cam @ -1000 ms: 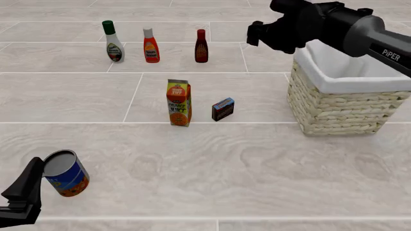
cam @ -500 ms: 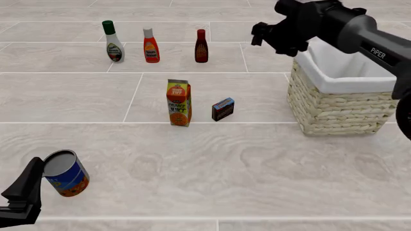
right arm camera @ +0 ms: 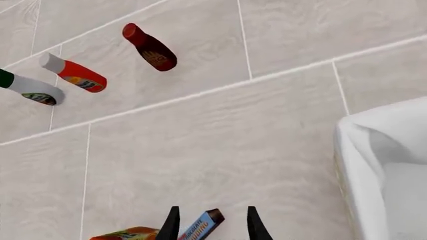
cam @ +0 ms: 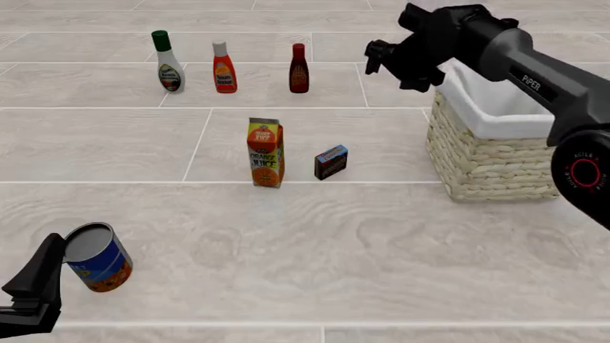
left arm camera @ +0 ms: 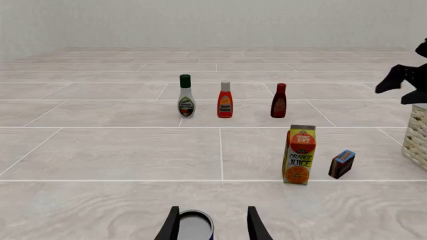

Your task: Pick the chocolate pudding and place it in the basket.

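The chocolate pudding [cam: 331, 162] stands on the floor just beside the orange juice carton [cam: 266, 153], on the carton's basket [cam: 496, 146] side, well apart from the basket. The right gripper [cam: 383, 58] hovers high above it, jaws open and empty, pudding showing between them in the wrist view. The left gripper [cam: 33, 289], jaws apart just short of a can [cam: 98, 256], is much farther off.

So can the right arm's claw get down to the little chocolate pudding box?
Probably yes. The right claw hangs open, nothing stands over the chocolate pudding, and the orange juice carton stands apart beside it.
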`<state>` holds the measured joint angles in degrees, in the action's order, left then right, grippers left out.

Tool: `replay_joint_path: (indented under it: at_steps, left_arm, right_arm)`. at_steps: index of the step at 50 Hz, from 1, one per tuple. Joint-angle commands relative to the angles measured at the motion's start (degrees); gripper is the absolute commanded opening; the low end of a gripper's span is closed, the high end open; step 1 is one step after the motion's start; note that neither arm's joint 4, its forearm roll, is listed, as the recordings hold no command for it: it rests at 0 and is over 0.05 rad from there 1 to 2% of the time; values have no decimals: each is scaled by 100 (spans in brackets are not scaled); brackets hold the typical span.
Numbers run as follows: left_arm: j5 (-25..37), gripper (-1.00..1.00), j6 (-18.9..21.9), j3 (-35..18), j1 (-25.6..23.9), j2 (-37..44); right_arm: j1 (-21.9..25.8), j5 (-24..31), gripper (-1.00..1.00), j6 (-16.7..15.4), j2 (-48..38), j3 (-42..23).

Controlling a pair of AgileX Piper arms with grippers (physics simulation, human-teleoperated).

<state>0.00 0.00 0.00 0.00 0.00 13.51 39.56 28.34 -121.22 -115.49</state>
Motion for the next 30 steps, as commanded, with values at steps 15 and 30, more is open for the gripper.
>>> replay_joint_path:
  at_steps: [15, 30]
  left_arm:
    - [0, 100, 0, 0, 0, 0]
    - [0, 100, 0, 0, 0, 0]
  right_arm:
    - [-37, 224, 100, 416, -546, -405]
    - [58, 131, 100, 552, -655, -272]
